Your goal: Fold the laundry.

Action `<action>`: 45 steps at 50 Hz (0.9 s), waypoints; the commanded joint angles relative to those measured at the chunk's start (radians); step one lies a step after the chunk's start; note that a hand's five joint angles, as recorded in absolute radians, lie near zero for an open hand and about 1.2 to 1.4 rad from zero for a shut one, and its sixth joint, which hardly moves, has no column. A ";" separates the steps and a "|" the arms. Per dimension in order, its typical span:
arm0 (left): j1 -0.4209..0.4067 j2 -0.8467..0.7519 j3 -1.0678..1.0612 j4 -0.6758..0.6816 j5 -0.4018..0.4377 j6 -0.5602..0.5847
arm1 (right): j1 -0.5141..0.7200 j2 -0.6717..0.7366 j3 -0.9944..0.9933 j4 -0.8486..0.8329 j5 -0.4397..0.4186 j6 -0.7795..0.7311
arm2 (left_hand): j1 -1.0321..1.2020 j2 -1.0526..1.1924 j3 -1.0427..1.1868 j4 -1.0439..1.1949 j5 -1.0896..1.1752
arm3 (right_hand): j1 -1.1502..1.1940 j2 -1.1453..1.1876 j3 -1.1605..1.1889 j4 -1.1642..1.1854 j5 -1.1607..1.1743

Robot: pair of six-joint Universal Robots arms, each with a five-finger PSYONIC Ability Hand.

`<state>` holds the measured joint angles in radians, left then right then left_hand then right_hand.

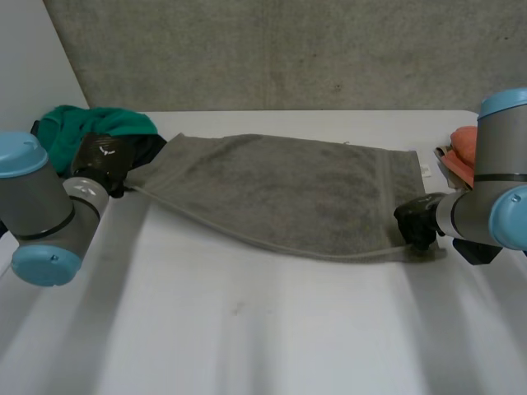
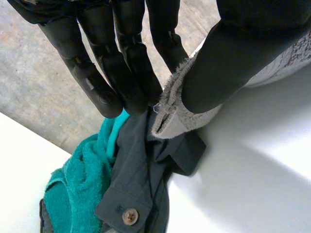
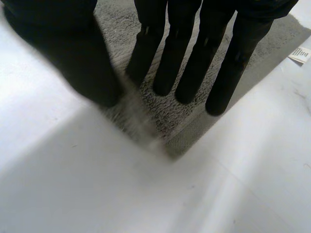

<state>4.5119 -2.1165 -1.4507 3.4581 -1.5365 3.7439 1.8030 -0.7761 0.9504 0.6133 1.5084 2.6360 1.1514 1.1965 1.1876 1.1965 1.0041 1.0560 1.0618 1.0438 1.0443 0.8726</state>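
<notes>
A grey towel [image 1: 280, 189] lies spread across the far half of the white table [image 1: 263, 329], its near edge curving slackly between my two hands. My left hand [image 1: 99, 160] is at the towel's left corner. In the left wrist view the thumb and fingers of that hand [image 2: 121, 63] pinch the corner's hem [image 2: 170, 116]. My right hand [image 1: 416, 218] is at the near right corner. In the right wrist view its straight fingers [image 3: 184, 58] come down on the towel [image 3: 163, 109], and a ridge of cloth rises between thumb and fingers.
A teal cloth [image 1: 90, 123] and a dark buttoned shirt [image 2: 141, 170] lie bunched at the table's left end, just beyond my left hand. An orange item [image 1: 465, 144] sits at the right edge. A white label [image 3: 301, 54] lies on the table past the towel's right edge.
</notes>
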 commanded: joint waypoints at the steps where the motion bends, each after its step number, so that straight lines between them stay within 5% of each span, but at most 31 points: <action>1: -0.005 0.036 -0.036 -0.088 -0.011 0.053 | -0.011 -0.107 0.180 -0.047 -0.017 -0.065 | 0.245 0.200 0.209 0.200 0.218 | 0.340 0.335 0.352 0.352 0.349; 8: -0.005 0.139 -0.166 -0.273 -0.025 0.238 | -0.091 -0.261 0.401 -0.035 -0.112 -0.271 | 0.245 0.200 0.209 0.200 0.218 | 0.340 0.335 0.352 0.352 0.349; 18: 0.030 0.262 -0.352 -0.592 -0.043 0.473 | -0.191 -0.370 0.574 0.102 -0.092 -0.675 | 0.245 0.200 0.209 0.200 0.218 | 0.340 0.335 0.352 0.352 0.349; 25: -0.030 0.244 -0.222 -0.570 -0.014 0.416 | -0.168 -0.356 0.487 -0.001 -0.102 -0.504 | 0.245 0.200 0.209 0.200 0.218 | 0.340 0.335 0.352 0.352 0.349; 32: -0.059 0.054 0.065 -0.435 -0.025 0.261 | -0.125 -0.264 0.340 -0.182 -0.105 -0.324 | 0.245 0.200 0.209 0.200 0.218 | 0.340 0.335 0.352 0.352 0.349; 45: -0.111 -0.341 0.645 -0.393 -0.191 0.166 | -0.057 -0.008 0.061 -0.694 -0.031 -0.174 | 0.245 0.200 0.209 0.200 0.218 | 0.340 0.335 0.352 0.352 0.349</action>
<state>4.4229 -2.2978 -1.0447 3.0640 -1.6521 3.9238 1.7197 -0.9029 1.1314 0.1405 1.4295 2.4252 1.1514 1.1965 1.1879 1.1967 1.0041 1.1256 1.1740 1.1878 1.1948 1.0133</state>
